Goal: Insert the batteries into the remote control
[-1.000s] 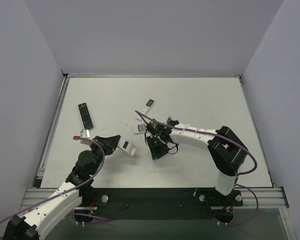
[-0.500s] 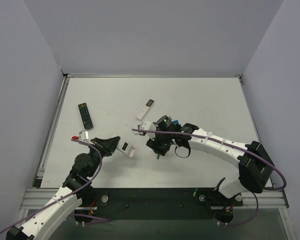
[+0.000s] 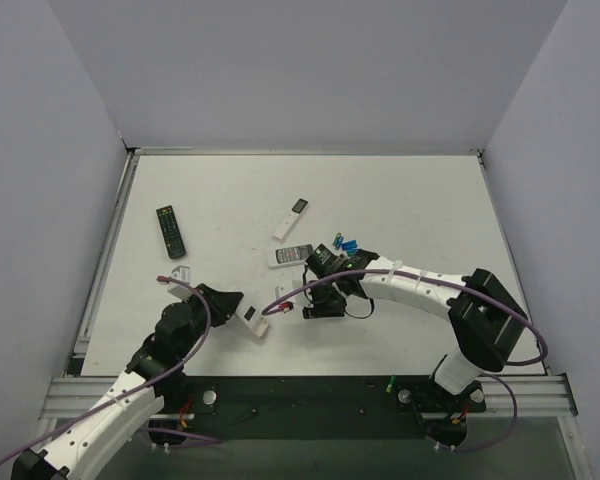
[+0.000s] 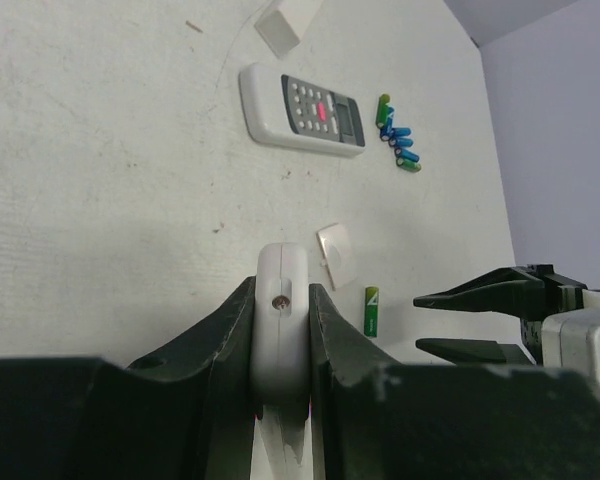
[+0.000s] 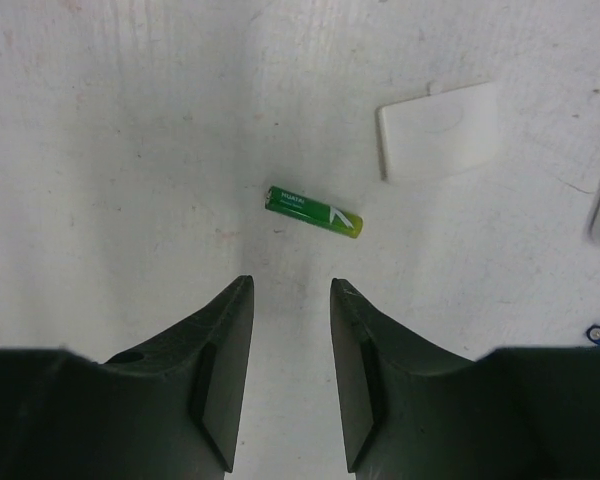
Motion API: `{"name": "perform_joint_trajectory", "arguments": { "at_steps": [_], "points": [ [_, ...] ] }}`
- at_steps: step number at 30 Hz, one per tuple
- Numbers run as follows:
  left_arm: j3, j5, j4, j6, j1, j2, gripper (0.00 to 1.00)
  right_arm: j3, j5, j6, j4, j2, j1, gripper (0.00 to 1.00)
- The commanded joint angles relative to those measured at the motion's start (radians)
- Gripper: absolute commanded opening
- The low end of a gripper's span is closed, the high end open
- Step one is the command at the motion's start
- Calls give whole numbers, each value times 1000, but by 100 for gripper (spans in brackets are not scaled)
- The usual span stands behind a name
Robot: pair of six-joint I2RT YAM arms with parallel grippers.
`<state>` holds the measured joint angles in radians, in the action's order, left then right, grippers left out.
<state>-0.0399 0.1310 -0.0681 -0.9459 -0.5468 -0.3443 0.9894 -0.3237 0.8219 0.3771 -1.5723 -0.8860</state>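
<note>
Left jaws clamp the remote [image 4: 280,340]; right jaws, parted and empty, hover over 1 green battery [image 5: 313,211]; none apparently loaded yet.

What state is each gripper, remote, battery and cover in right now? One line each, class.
left gripper: shut on the remote control, held on edge.
right gripper: open, empty.
green battery: lying loose on the table, not loaded.
white cover: off, lying flat.
battery pile: loose beside the grey-faced remote.
black remote: lying flat, not held.
</note>
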Motion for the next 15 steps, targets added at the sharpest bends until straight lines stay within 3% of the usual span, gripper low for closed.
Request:
{"name": "perform_joint_trajectory", "arguments": {
  "at_steps": [1, 7, 15],
  "points": [
    [11, -37, -13, 6, 4, -82, 0, 43, 31, 140, 52, -51, -34, 32],
    [-9, -67, -61, 10, 4, -166, 0, 81, 44, 174, 49, -115, -70, 33],
    [-12, -61, -41, 19, 4, -156, 0, 100, 40, 203, 57, -170, -85, 31]
  ]
}}
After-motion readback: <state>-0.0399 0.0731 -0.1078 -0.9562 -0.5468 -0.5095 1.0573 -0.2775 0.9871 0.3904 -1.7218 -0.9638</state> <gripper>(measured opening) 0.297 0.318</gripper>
